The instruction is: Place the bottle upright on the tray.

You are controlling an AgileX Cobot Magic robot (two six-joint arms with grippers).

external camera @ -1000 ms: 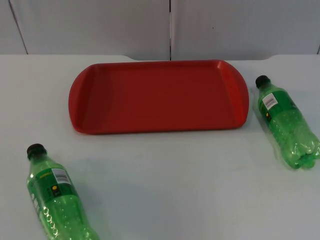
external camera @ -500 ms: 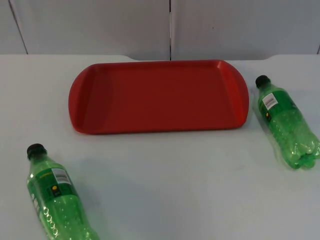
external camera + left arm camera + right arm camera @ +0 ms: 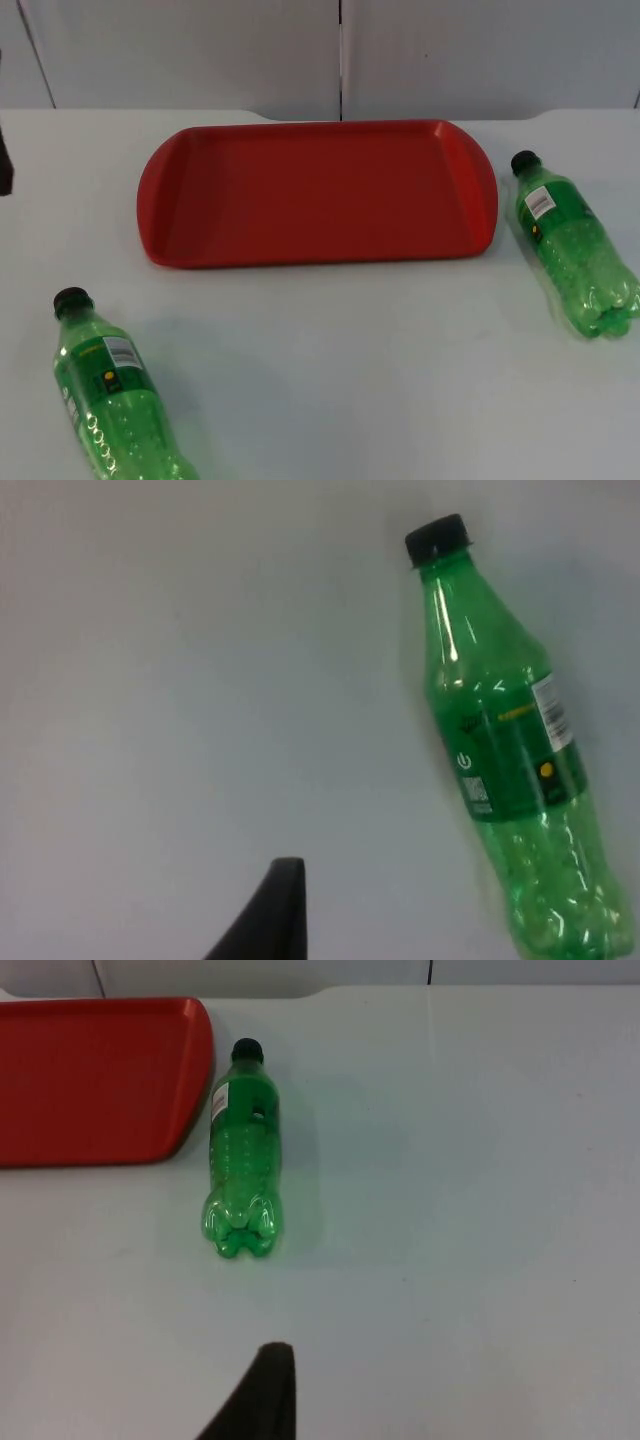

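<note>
Left arm has just edged in at frame's left edge; finger state can't be told. Green bottles lie flat, red tray empty — approach starting.

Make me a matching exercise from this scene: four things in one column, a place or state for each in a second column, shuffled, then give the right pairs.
Things:
1. red tray
2. left bottle
3. right bottle
4. bottle caps

Places or states:
A. lying on the table beside the tray's right end
B. black
C. lying on the table in front of the tray's left end
D. nothing on it, near the partition wall

Pairs: 1-D, 2-C, 3-A, 4-B.
</note>
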